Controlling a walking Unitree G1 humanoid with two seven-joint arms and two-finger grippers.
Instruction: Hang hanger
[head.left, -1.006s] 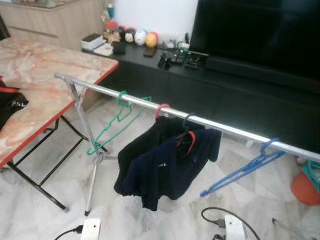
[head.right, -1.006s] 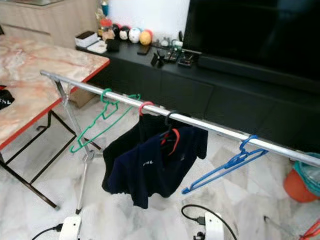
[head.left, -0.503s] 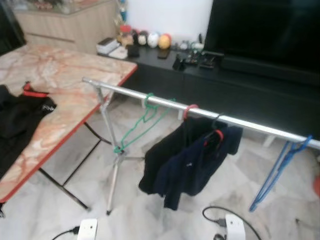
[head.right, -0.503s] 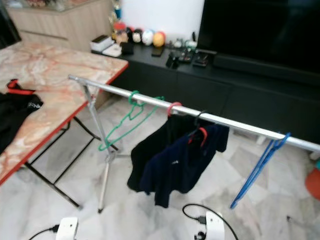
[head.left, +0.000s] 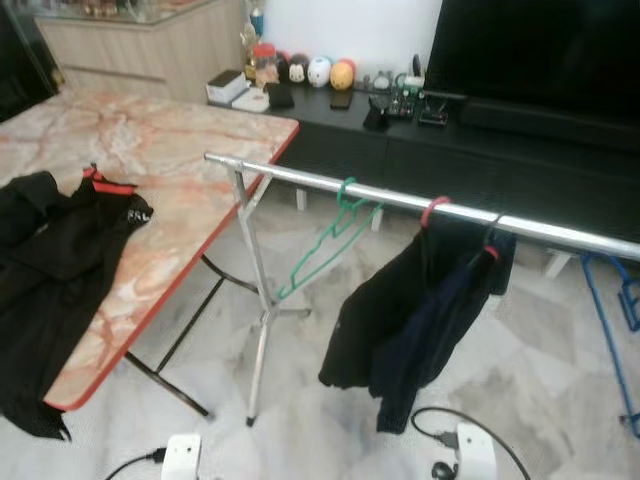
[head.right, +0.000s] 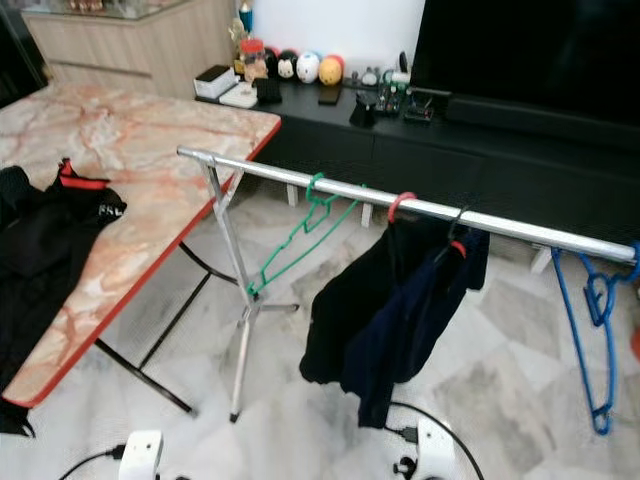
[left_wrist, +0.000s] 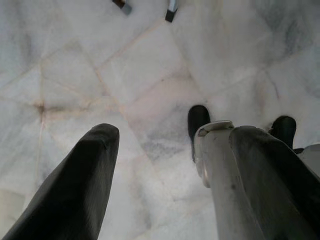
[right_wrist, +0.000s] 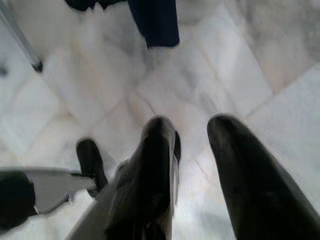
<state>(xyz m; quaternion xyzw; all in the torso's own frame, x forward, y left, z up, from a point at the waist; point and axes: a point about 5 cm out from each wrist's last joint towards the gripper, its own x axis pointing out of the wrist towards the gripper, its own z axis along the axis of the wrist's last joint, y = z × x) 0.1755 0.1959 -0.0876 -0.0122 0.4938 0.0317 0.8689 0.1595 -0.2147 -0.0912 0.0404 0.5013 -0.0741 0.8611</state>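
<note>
A silver clothes rail (head.left: 400, 199) on a folding stand crosses the room. An empty green hanger (head.left: 331, 232) hangs on it. Beside that, dark navy and black garments (head.left: 420, 310) hang on a red hanger (head.left: 433, 208) and a black one. An empty blue hanger (head.right: 592, 330) hangs at the rail's right end. On the marble table (head.left: 190, 150) lies a black garment (head.left: 50, 270) with red trim at its collar. My left gripper (left_wrist: 175, 132) points down at the floor, open and empty. My right gripper (right_wrist: 191, 124) also hangs over the floor, open and empty.
A black TV cabinet (head.left: 480, 150) with small toys and gadgets runs along the back wall under a large TV. White power strips (head.left: 180, 455) and a black cable (head.left: 440, 425) lie on the marble floor near me. The rail stand's legs (head.left: 262, 330) spread beside the table's black frame.
The camera has turned left: the rail and hangers have slid right in view, and the table with the black garment has come further into sight. The blue hanger has swung round on the rail.
</note>
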